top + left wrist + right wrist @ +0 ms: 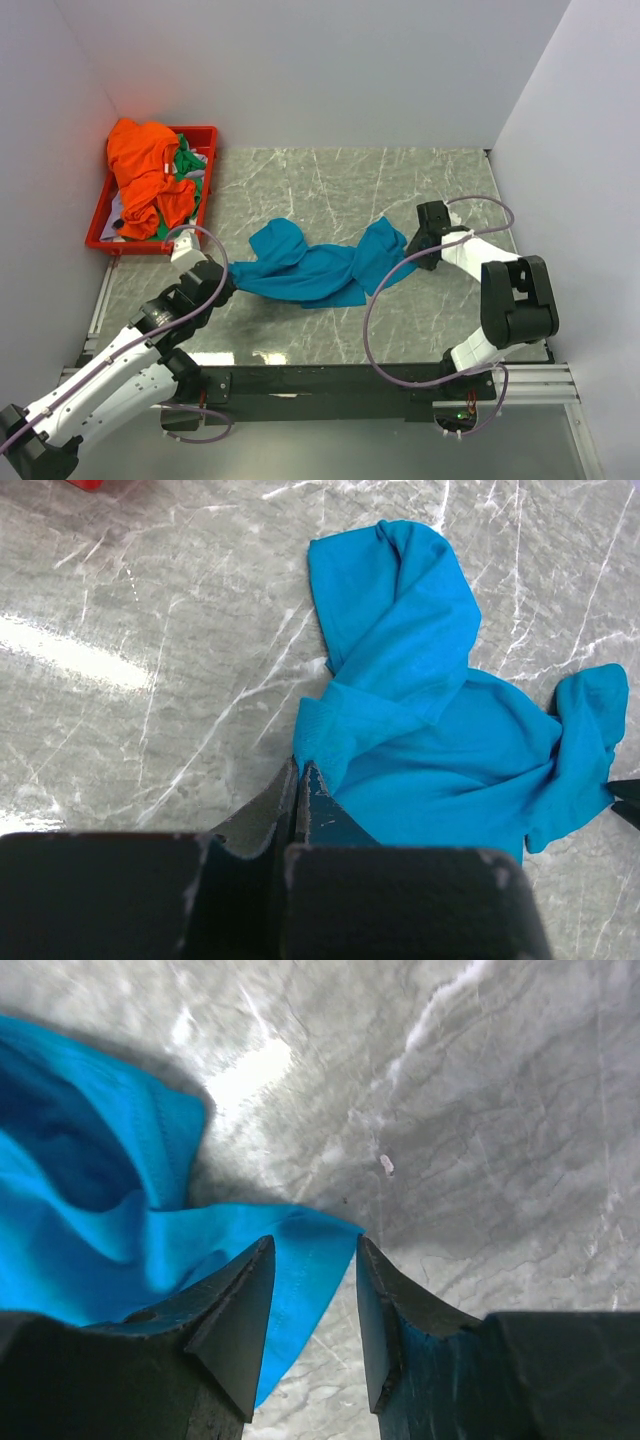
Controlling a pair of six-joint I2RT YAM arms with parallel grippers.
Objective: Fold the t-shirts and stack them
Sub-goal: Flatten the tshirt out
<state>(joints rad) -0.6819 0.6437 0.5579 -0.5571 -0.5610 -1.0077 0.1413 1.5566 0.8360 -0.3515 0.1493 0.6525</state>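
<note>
Near my bases, on the marble table (pixel 300 180), one teal shirt (pixel 320 272) lies bunched, its long axis running left to right between my two grippers. My left gripper (pixel 300 772) is pinched closed on its left edge; my right gripper (pixel 312 1250) gapes astride its right corner. Far left, one red tray (pixel 130 246) holds one orange shirt (pixel 145 165) and one green shirt (pixel 186 162).

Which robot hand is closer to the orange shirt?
Left. The left gripper is close to the red tray holding the orange t-shirt, pinching one end of the teal-blue t-shirt. The right gripper is across the table, at its other end.
</note>
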